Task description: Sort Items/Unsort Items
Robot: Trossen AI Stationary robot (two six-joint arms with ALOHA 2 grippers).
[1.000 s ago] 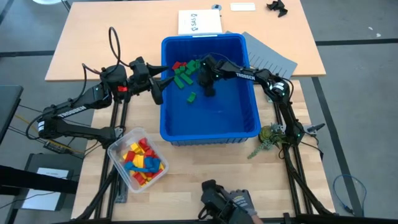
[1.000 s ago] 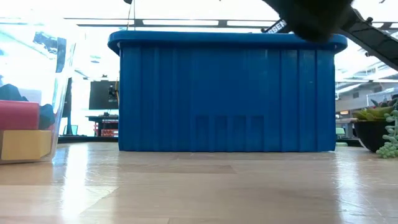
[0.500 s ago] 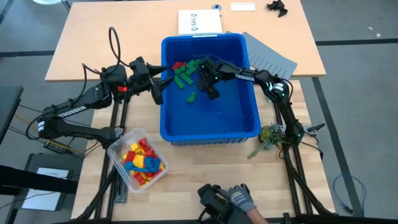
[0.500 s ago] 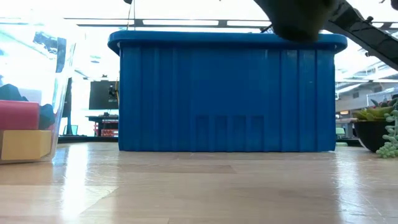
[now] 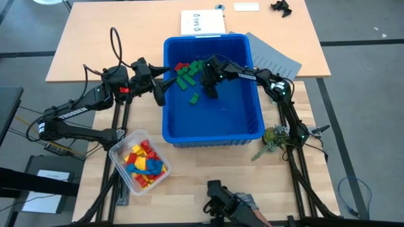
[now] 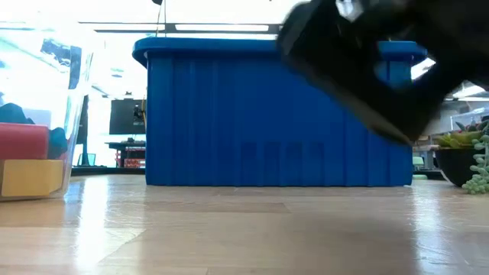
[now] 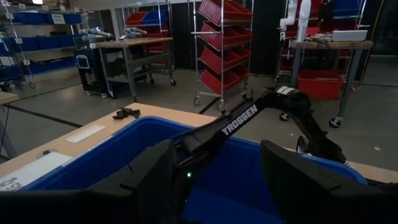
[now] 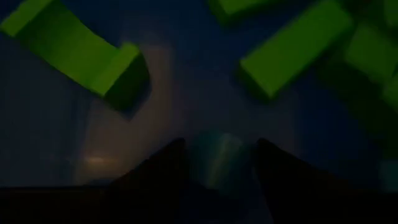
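Note:
Green blocks (image 5: 186, 77) and red blocks (image 5: 179, 65) lie in a heap at the far left of the blue bin (image 5: 214, 135); one green block (image 5: 194, 98) lies apart on its floor. My right gripper (image 5: 209, 88) reaches down into the bin beside the heap, fingers apart. In its wrist view (image 8: 216, 163), green blocks (image 8: 81, 53) lie just ahead on the bin floor. My left gripper (image 5: 163, 85) waits open and level at the bin's left rim. More red, yellow and blue blocks fill a clear container (image 5: 117, 151) at the near left. My right gripper slants down into the bin from the table's right. A pale blue-green shape (image 8: 216, 149) shows in the gap between its fingertips. I cannot tell whether the fingers touch it.
Grey slotted sheets (image 5: 274, 58) and a white paper (image 5: 202, 23) lie behind the bin, and a small plant (image 5: 273, 140) stands to its right. A gloved hand with a dark object (image 5: 224, 203) is at the near edge, and a dark blur (image 6: 359, 69) crosses the low view.
My right gripper has sunk a little inside the bin and shifted slightly toward the green heap. The person's hand at the near edge has moved, and a dark blur has swung across the bin's front in the low view.

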